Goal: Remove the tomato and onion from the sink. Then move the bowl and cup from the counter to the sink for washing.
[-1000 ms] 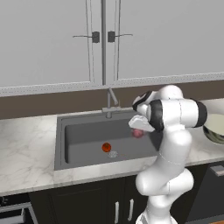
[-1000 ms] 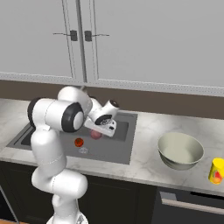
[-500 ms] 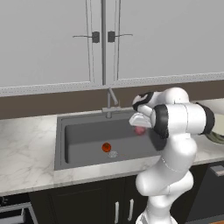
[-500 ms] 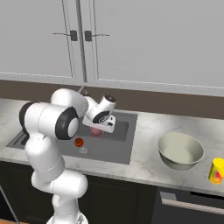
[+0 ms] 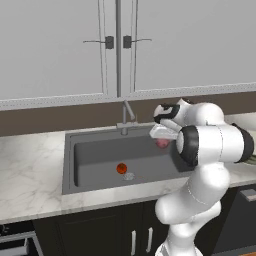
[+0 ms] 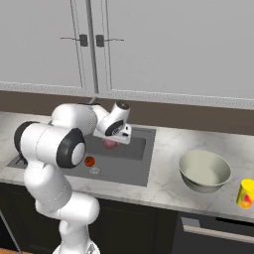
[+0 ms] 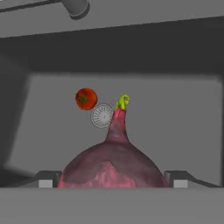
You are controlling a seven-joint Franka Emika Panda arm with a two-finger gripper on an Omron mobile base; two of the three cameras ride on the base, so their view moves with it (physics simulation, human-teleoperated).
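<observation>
The bench [image 6: 168, 149] looks like polished white marble with grey veins. The sink [image 5: 100, 155] is a matt dark grey basin, smooth, with a round metal drain [image 7: 102, 116] showing a fine grille and a grey metal faucet [image 5: 127, 117]. The tomato [image 7: 86, 98] is glossy orange-red. The onion [image 7: 113, 168] has a mottled pink-red skin with a dull sheen and a green sprout. The bowl [image 6: 205, 171] looks like smooth glazed ceramic, cream inside. The cup [image 6: 245, 193] is smooth bright yellow.
</observation>
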